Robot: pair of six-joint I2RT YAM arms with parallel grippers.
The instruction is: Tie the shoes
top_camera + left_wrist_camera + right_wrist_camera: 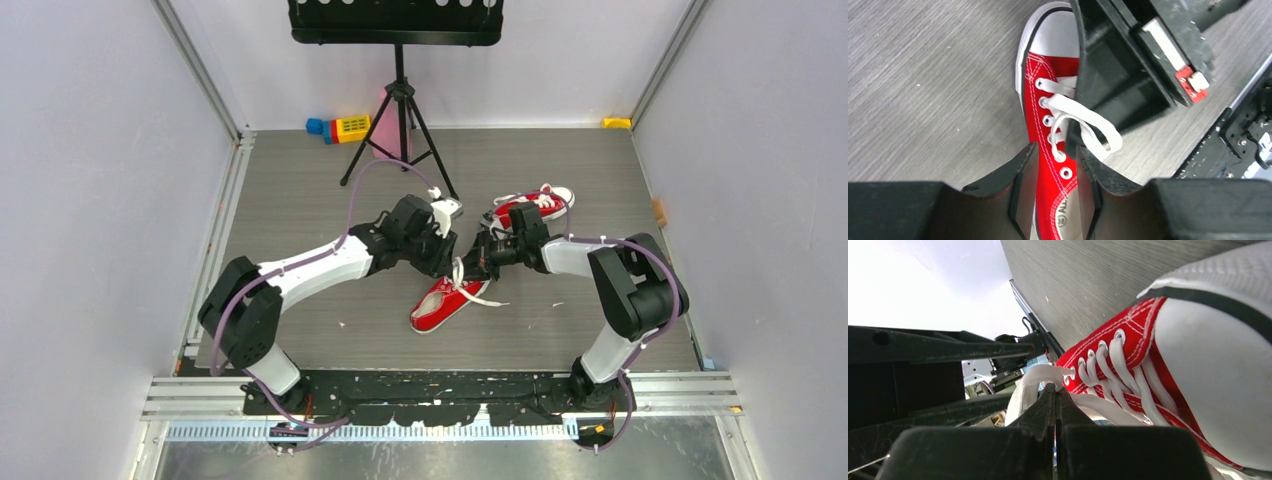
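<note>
One red shoe (437, 305) with a white toe cap lies mid-table, its white lace (480, 295) trailing loose. The other shoe (528, 206) lies behind my right arm. Both grippers meet over the near shoe's laced front. My left gripper (1055, 162) is open just above the shoe (1048, 75), with the eyelet row showing between its fingers (1023, 167) and nothing held. My right gripper (1057, 390) is shut on a loop of the lace (1025, 385) beside the shoe (1128, 340). That loop (1098, 132) shows beside the black right gripper body (1118, 65).
A black tripod stand (400, 120) rises at the back centre, with coloured toy blocks (340, 127) by its left foot. A small yellow piece (617, 122) sits in the back right corner. Metal rails (215, 240) and white walls bound the grey floor.
</note>
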